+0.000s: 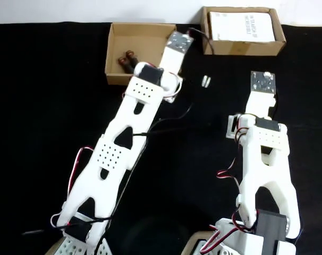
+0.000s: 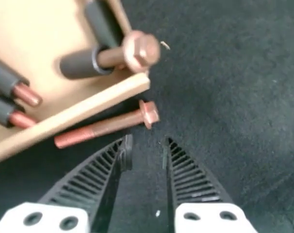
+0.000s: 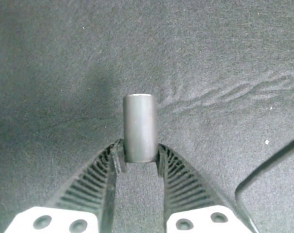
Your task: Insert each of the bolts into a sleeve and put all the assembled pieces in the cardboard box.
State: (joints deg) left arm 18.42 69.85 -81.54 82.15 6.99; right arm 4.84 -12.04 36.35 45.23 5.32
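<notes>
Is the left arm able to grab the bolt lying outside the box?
Probably yes: the left gripper is open right by the bolt, nothing between them, though the cardboard box wall sits close.

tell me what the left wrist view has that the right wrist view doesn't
Left wrist: a corner of the box with assembled pieces inside. A bare bolt lies on the cloth just outside the box wall. The left gripper is open and empty, just short of that bolt.

Right wrist: a bare sleeve, one end clamped between the right gripper tips, and a dark cable to one side.

Both: the black cloth, with each arm's own gripper low over it.
</notes>
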